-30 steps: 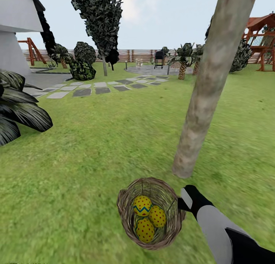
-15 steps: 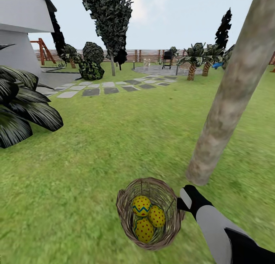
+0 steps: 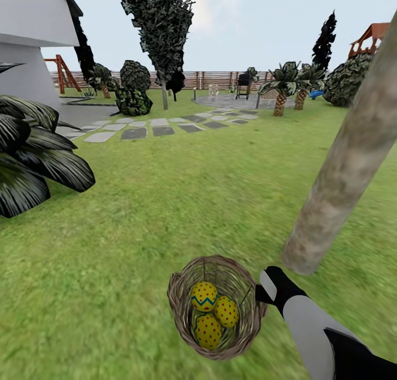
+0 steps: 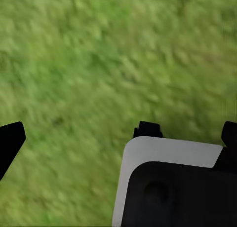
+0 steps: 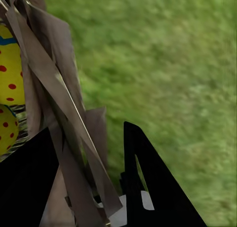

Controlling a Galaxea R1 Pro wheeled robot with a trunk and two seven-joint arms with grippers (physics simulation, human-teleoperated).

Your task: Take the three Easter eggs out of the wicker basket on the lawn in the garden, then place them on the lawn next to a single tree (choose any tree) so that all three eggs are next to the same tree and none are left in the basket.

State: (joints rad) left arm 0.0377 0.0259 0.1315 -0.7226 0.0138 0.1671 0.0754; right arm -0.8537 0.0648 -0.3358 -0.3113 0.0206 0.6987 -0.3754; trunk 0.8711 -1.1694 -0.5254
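Right gripper (image 3: 263, 292) first: clamping shut on the rim of the basket (image 3: 182, 314), on the side facing the foot of the tree trunk (image 3: 336, 187). Pinching a wall of flat brown woven strips between two black wedge-shaped fingers (image 5: 153, 187), seen close from the right wrist, with a slice of dotted yellow shell at the edge. Holding a round, rough, loosely woven bowl, its mouth turning up toward the head camera, near the trunk's foot and on the robot's side of it.

Carrying three eggs (image 3: 209, 330) inside, smooth, glossy yellow with red dots, bunching together and touching; the one farthest from the robot wearing a blue-green zigzag band (image 3: 204, 296) running across it. Pointing their long axes roughly up the basket wall, as far as can be told.

Left gripper (image 4: 10, 145): hanging over blurred grass, showing two black fingertips and a white-and-black casing; not telling how wide the opening is.

Leaning up and to the right: a thick, smooth, pale grey-brown trunk, rooting in the mottled green lawn (image 3: 165, 204). Showing from the head alone, well beyond the trunk: grey stepping stones (image 3: 163, 131), a slatted wooden fence (image 3: 215, 80), palms (image 3: 281, 88), and a white house (image 3: 27, 44); nearer, on the left, a dark strap-leaved plant (image 3: 33, 159).
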